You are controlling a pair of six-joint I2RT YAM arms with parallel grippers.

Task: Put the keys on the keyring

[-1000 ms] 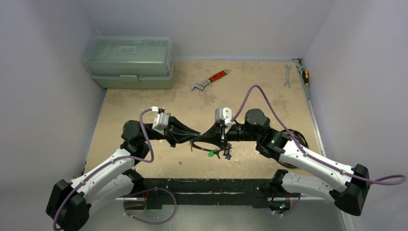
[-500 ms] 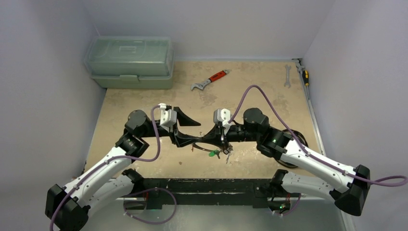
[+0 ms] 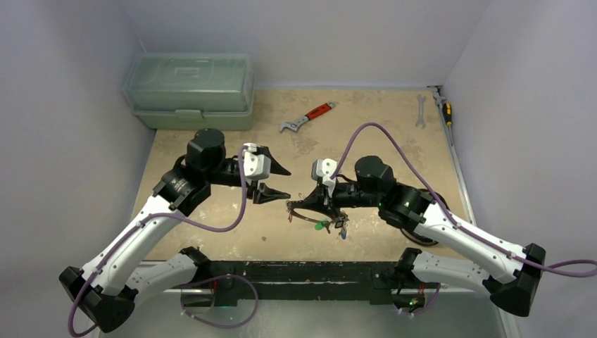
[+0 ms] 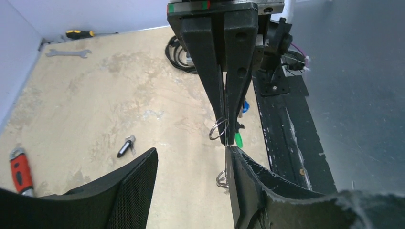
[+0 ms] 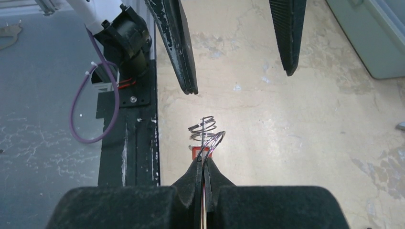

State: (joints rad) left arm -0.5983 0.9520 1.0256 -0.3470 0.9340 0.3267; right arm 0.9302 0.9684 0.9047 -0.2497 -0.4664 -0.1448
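Observation:
My right gripper (image 3: 327,206) is shut on the thin silvery keyring (image 3: 304,217) and holds it well above the table. Keys (image 3: 338,226) with green, red and blue tags dangle from it. In the right wrist view the right gripper (image 5: 204,162) pinches the wire, with small coiled rings (image 5: 203,129) and a red tag (image 5: 200,152) beyond its tips. My left gripper (image 3: 276,182) stands open to the left of the ring, holding nothing. In the left wrist view the left gripper (image 4: 191,152) has its right finger (image 4: 248,191) close beside the ring. One loose black-tagged key (image 4: 125,146) lies on the table.
A green toolbox (image 3: 189,90) sits at the back left. A red-handled wrench (image 3: 308,117) lies at the back middle. A silver spanner (image 3: 421,111) and a screwdriver (image 3: 445,109) lie along the right wall. The black base rail (image 3: 296,271) runs along the near edge.
My left gripper has opened and let go of the keyring. The right gripper stays shut on the ring, which has shifted a little.

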